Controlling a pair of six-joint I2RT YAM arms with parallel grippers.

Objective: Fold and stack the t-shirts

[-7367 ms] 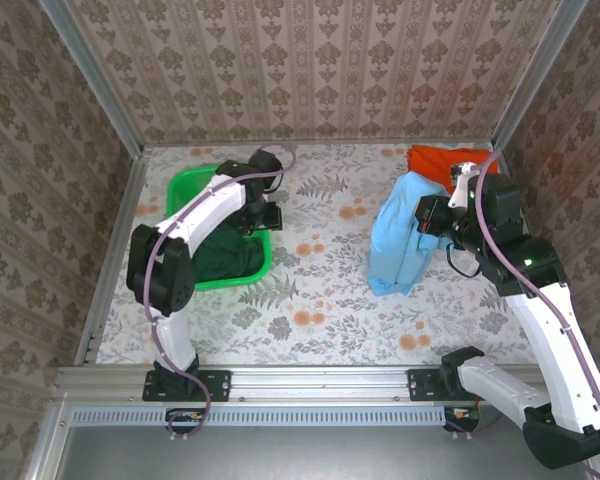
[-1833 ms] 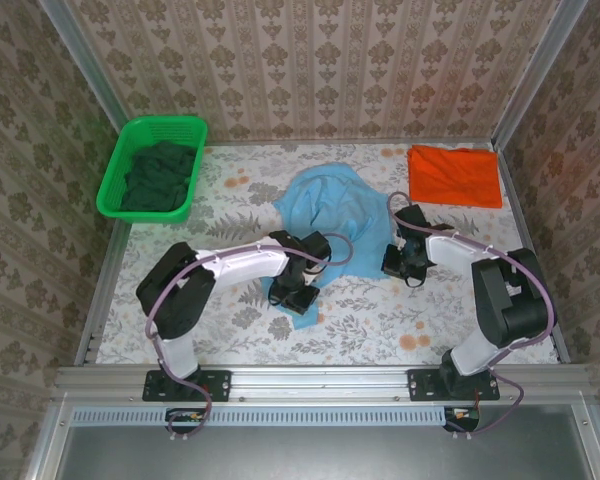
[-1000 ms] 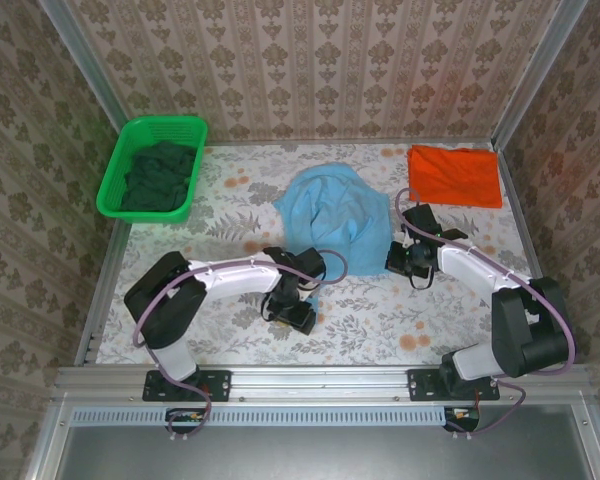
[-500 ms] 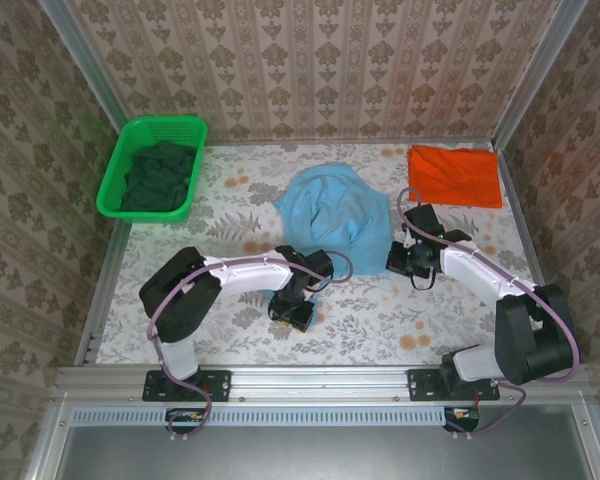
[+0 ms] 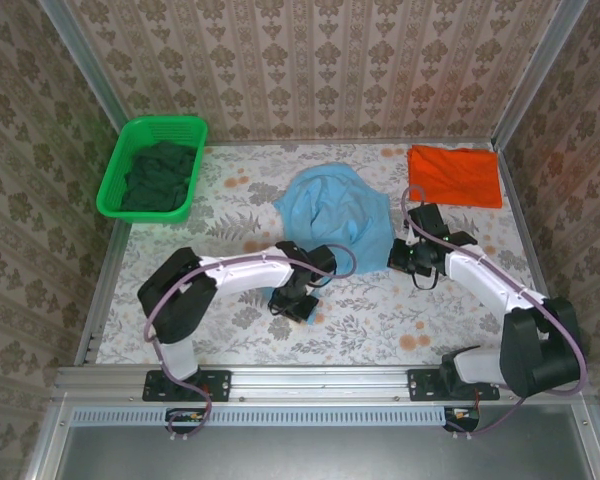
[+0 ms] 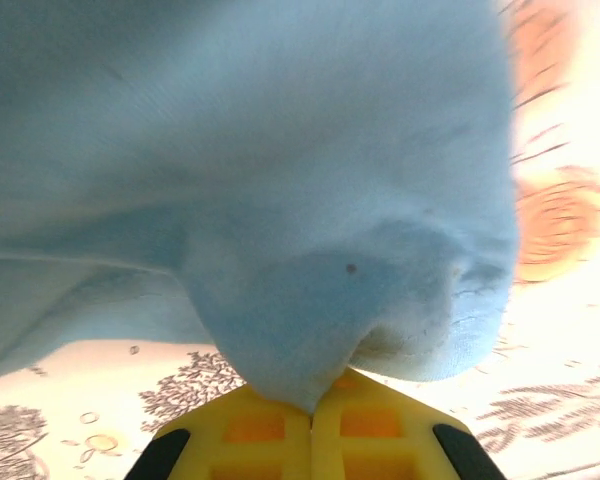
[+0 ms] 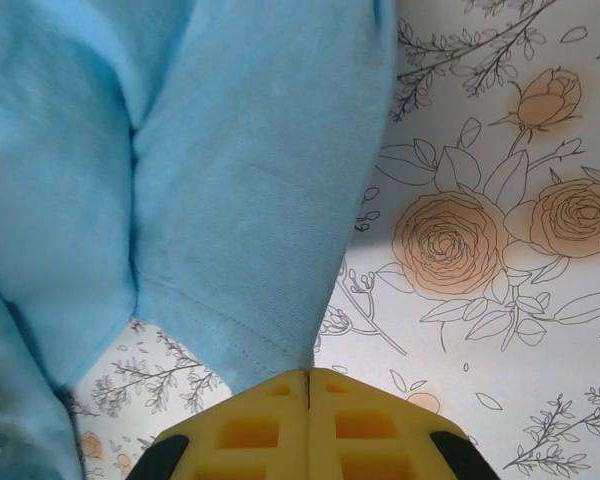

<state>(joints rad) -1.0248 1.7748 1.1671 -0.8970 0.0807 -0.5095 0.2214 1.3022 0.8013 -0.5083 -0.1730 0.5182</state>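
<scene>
The light blue t-shirt (image 5: 332, 208) lies crumpled in the middle of the table. My left gripper (image 5: 300, 295) is at its near left corner, and in the left wrist view its yellow jaws (image 6: 312, 405) are shut on a bunch of the blue cloth (image 6: 280, 200). My right gripper (image 5: 398, 258) is at the shirt's right edge. Its jaws (image 7: 309, 372) are shut on the stitched hem of the blue cloth (image 7: 230, 200). The orange-red t-shirt (image 5: 455, 175) lies folded flat at the back right corner, away from both grippers.
A green plastic basket (image 5: 115, 185) holding dark green cloth (image 5: 160, 175) stands at the back left. The flower-patterned table cover (image 5: 380, 320) is bare along the near edge. Patterned walls close in the left, back and right sides.
My left gripper has closed onto the blue shirt's near corner and moved toward the table's near edge. The right gripper stayed shut and came down toward the table.
</scene>
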